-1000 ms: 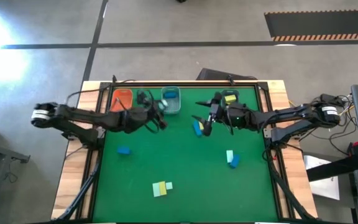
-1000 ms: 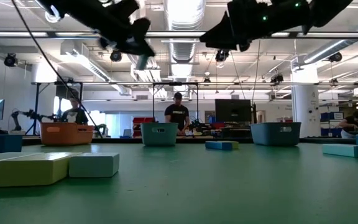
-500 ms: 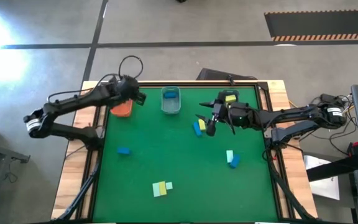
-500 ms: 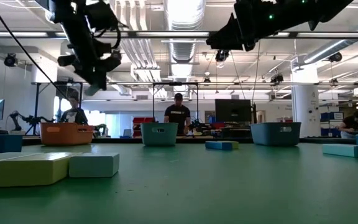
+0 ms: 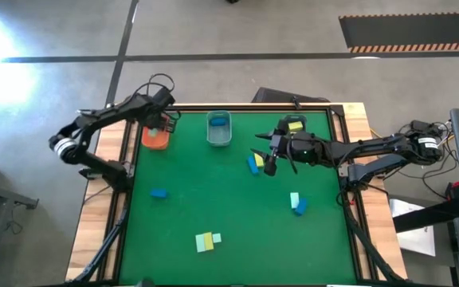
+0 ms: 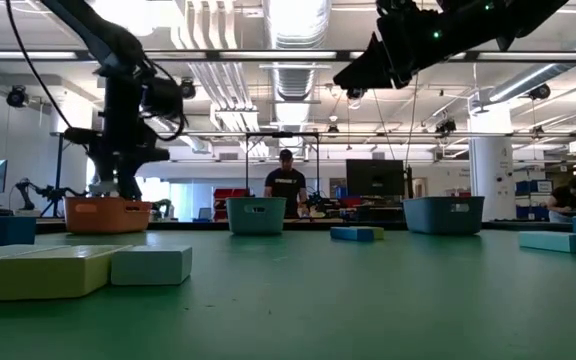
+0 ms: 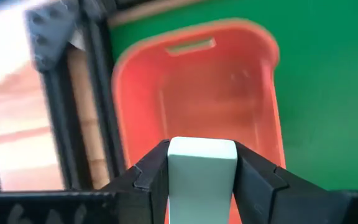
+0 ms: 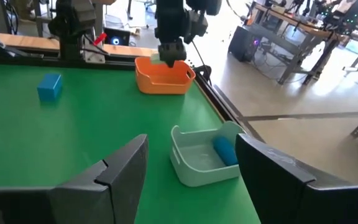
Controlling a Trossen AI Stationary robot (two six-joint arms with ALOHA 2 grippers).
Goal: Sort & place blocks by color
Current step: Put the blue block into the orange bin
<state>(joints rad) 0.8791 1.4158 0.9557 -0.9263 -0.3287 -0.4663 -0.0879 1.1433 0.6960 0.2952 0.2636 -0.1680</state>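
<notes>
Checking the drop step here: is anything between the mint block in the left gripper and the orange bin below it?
Nothing visible. The left gripper holds the mint block directly over the orange bin, whose inside looks empty in the left wrist view. The right gripper is far off, mid-table.

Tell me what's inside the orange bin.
The orange bin shows no block in the part seen. The left gripper, shut on a mint block above it, covers the near part.
</notes>
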